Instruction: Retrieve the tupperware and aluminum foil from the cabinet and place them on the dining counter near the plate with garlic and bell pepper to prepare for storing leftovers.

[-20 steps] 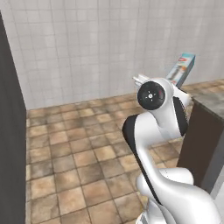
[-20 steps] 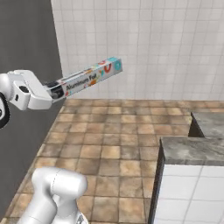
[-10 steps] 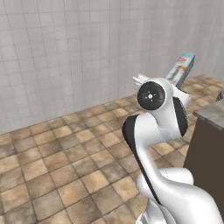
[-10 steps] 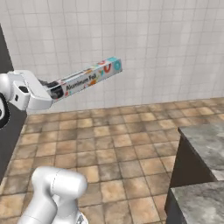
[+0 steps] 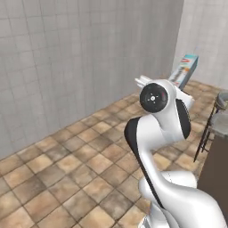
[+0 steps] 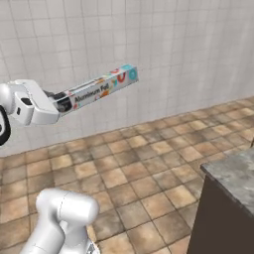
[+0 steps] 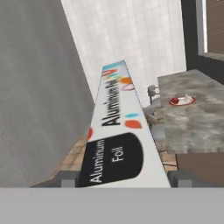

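My gripper is shut on one end of the aluminum foil, a long white box with coloured marks and a black label. The box juts forward and slightly upward from the hand, high above the floor. Past the arm's elbow in the left base view, the far end of the aluminum foil pokes out. The hand view looks along the aluminum foil, held between my fingertips. Beyond it, the plate with food rests on the grey dining counter. The tupperware is out of view.
A tiled wall stands ahead over a brown tiled floor. A corner of the stone counter comes in at the lower right, above a dark panel. Stools stand by the counter at the right edge.
The whole scene has slid across both base views, so the camera has moved with the base. A dark upright surface has left the views. The foil stays gripped, unchanged relative to the arm.
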